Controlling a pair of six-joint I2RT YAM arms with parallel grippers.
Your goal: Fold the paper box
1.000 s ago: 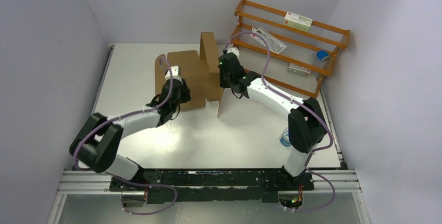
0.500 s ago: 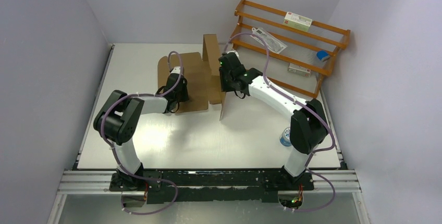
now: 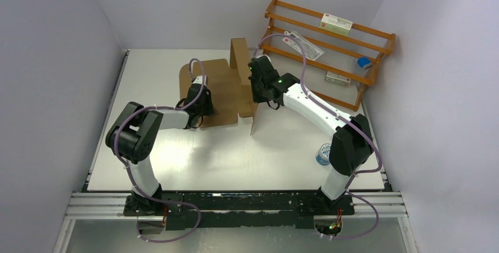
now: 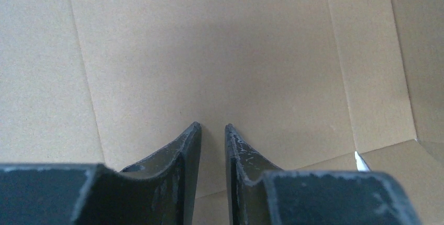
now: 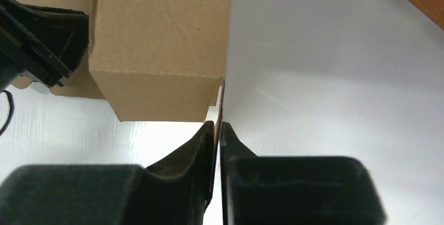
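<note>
paper box (image 3: 222, 91): flap upright | right jaws: pinching flap | rack (image 3: 306, 10): cartons (image 3: 336, 24)

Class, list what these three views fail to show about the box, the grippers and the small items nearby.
- Left wrist view: whether the left gripper touches the paper box beneath; the tips' undersides are hidden.
- Right wrist view: the right gripper pinches a flap edge; the frame cuts off the rest.
- Top view: both grippers' fingertips, hidden under the arms.
- Top view: round tin, partly behind the right arm; carton print too small.
</note>
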